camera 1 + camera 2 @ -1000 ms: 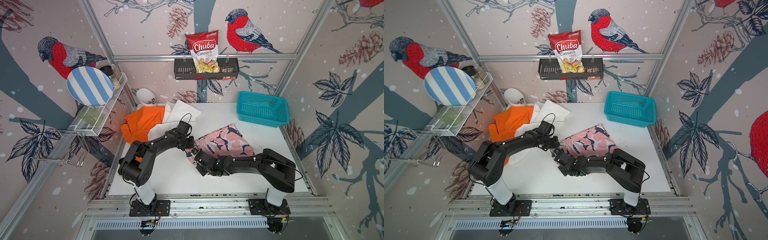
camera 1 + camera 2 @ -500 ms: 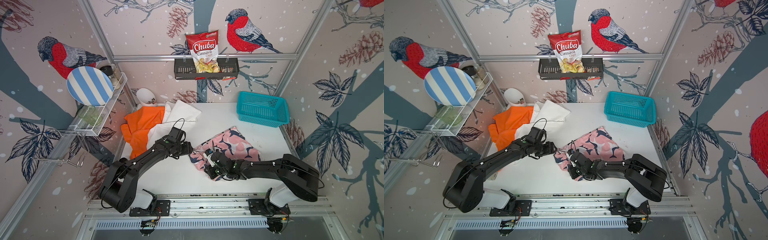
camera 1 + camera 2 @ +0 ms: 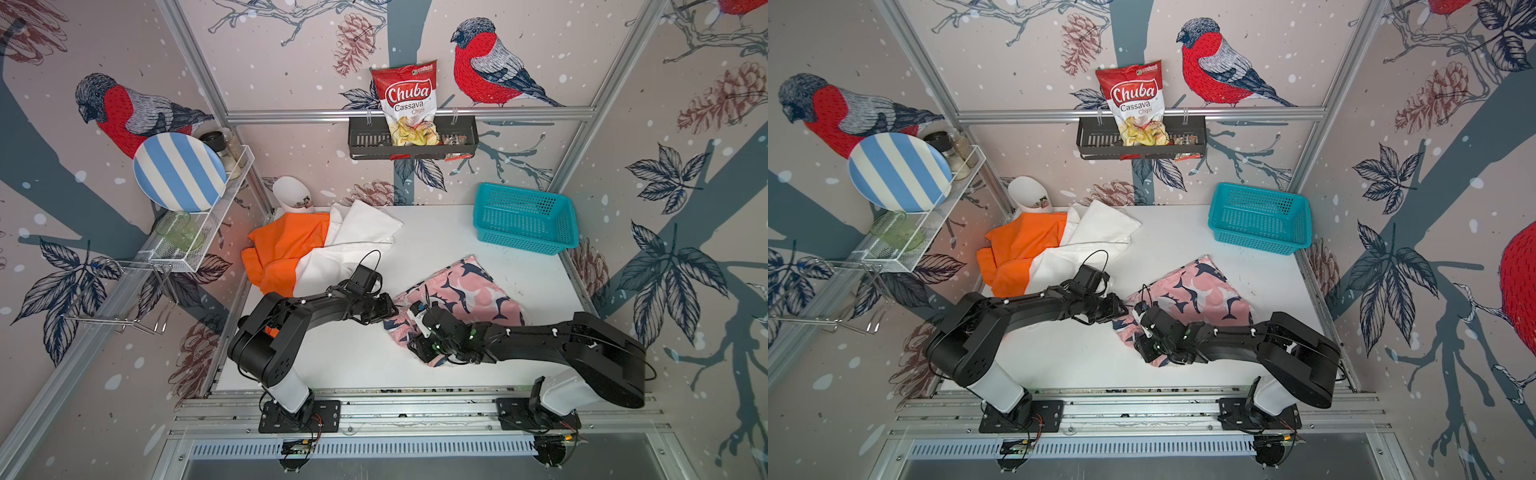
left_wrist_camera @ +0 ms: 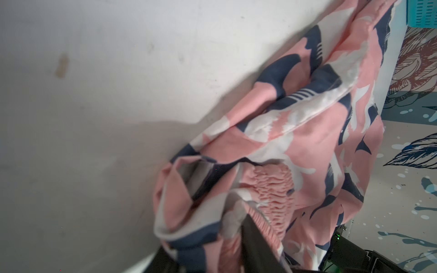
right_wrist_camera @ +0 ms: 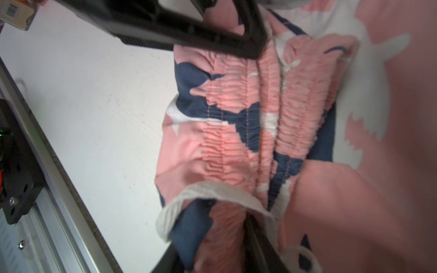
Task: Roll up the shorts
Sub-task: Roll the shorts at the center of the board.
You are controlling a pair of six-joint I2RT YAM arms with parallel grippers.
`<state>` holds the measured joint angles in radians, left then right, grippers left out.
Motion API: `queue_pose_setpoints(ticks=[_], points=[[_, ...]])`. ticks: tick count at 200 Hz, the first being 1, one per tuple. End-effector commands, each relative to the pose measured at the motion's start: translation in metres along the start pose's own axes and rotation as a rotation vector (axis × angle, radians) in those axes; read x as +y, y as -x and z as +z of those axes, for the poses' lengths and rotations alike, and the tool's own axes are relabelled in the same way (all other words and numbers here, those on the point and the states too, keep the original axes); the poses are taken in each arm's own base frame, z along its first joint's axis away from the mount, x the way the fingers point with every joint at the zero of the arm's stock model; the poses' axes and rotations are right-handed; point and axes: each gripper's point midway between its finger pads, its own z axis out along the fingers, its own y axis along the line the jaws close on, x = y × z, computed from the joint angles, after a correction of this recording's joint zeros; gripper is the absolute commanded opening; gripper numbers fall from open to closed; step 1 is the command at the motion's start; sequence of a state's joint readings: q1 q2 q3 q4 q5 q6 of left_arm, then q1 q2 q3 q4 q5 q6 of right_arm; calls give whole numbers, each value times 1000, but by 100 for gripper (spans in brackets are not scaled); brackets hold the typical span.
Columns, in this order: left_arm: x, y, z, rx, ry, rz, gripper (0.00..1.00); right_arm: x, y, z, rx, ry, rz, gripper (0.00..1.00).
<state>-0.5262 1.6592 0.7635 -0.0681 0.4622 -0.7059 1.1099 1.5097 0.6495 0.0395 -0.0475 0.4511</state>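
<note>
Near the front middle of the tabletop, the pink shorts lie half spread with the shark print up. Their gathered waistband is bunched at the near-left end. The cloth looks light, limp and a little slippery (it will likely sag and unroll unless both ends are pinned). The thick, ribbed waistband seems the surest place to take hold. The left claw sits at the left corner of that bunch, and in the left wrist view its fingers are still partly open and closing on a fold of waistband. The right claw is pushed into the same bunch just beside it. Cloth lies between its fingers, but I cannot tell whether they pinch it. Well apart at the back left, the white shorts and orange shorts lie heaped and overlapping. A teal basket stands at the back right.
</note>
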Motion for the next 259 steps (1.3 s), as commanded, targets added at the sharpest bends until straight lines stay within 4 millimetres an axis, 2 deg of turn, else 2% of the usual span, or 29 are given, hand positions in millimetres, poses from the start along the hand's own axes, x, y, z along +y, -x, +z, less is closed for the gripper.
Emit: queue_pose_setpoints(ticks=[1,37,49,54,78,102,138,143,152,160,168,178,214,227,259], points=[[-2,2,3,-11,-8,8,7,-16,7,-13,0,-182,-23,68],[-6,6,-6,-39,-3,10,0,-19,20,-46,-14,-481,-103,91],[-7,6,-9,-44,-5,7,0,-14,20,-50,0,-561,-140,99],[-7,5,-9,-44,-4,5,0,-11,19,-50,7,-585,-155,100],[-9,4,-13,-46,-14,-4,0,6,13,-33,43,-644,-222,100],[-13,3,-17,-47,-22,-3,0,10,13,-13,69,-728,-294,100],[-14,1,-21,-43,-25,-2,0,0,7,21,131,-872,-471,100],[-14,1,-22,-44,-24,-2,0,-2,5,25,140,-883,-489,98],[-12,1,-23,-49,-20,-6,0,-6,2,30,150,-897,-510,89],[-11,1,-25,-57,-18,-12,0,-7,2,32,149,-905,-520,76],[-7,3,-28,-73,-11,-25,0,-6,3,33,143,-904,-528,58],[0,5,-35,-102,-1,-47,0,-1,8,32,121,-895,-537,42],[31,-2,-65,-219,75,-132,0,18,24,37,73,-826,-569,9],[38,-9,-73,-250,82,-166,0,22,23,38,78,-803,-570,0],[47,-23,-87,-306,73,-219,2,36,3,37,103,-653,-501,0]])
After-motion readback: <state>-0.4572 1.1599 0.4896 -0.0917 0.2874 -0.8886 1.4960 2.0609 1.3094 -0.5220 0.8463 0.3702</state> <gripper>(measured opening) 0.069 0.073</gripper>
